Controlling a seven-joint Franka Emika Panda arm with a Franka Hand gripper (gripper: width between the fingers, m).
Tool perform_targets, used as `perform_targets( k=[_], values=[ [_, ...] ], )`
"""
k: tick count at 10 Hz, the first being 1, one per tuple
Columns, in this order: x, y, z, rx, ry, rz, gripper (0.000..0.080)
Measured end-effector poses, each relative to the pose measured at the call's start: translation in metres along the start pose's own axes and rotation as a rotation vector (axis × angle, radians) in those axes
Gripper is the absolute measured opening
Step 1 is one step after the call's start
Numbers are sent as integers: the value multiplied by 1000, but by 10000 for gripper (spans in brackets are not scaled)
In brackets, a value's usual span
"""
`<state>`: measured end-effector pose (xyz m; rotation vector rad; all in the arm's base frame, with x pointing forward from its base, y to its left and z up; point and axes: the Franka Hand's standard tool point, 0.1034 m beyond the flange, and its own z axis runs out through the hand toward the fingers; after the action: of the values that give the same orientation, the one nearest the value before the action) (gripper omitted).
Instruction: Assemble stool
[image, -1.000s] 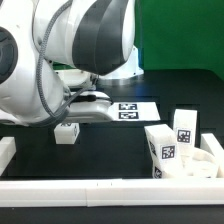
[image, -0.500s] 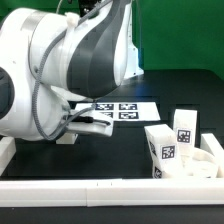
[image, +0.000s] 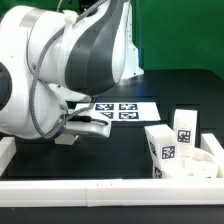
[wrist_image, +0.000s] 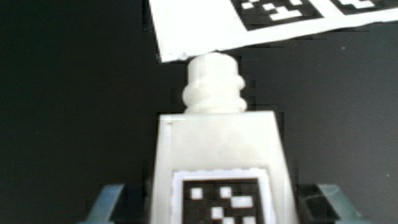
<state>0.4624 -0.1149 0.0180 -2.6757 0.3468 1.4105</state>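
Assembly is well along, we judge: our hand (wrist_image: 217, 200) pinches one leg (wrist_image: 215, 130); the other two legs (image: 186, 125) already stand on the seat (image: 195, 168).

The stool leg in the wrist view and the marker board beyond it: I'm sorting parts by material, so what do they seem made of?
The stool leg looks like white plastic with a matte, slightly soft finish: blocky body, rounded knobbed tip, a printed black-and-white tag on its face. The marker board looks like thin, flat white sheet, perhaps card or plastic, with a crisp edge and printed tags; which one I cannot tell.
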Motion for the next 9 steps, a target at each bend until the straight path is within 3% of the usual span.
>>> perform_targets(
  k=[2,3,4,5,6,8,9],
  values=[
    [-25,-24,-41,-14,82,-41,330],
    [-33,-31,-66,-37,217,-117,330],
    [-40,-33,-76,-40,347,-160,330],
    [-41,-30,-66,-27,381,-140,330],
    [-33,-28,-71,-35,446,-138,330],
    [-33,-32,-81,-41,585,-144,331],
    [-46,-57,-97,-24,661,-113,331]
  ],
)
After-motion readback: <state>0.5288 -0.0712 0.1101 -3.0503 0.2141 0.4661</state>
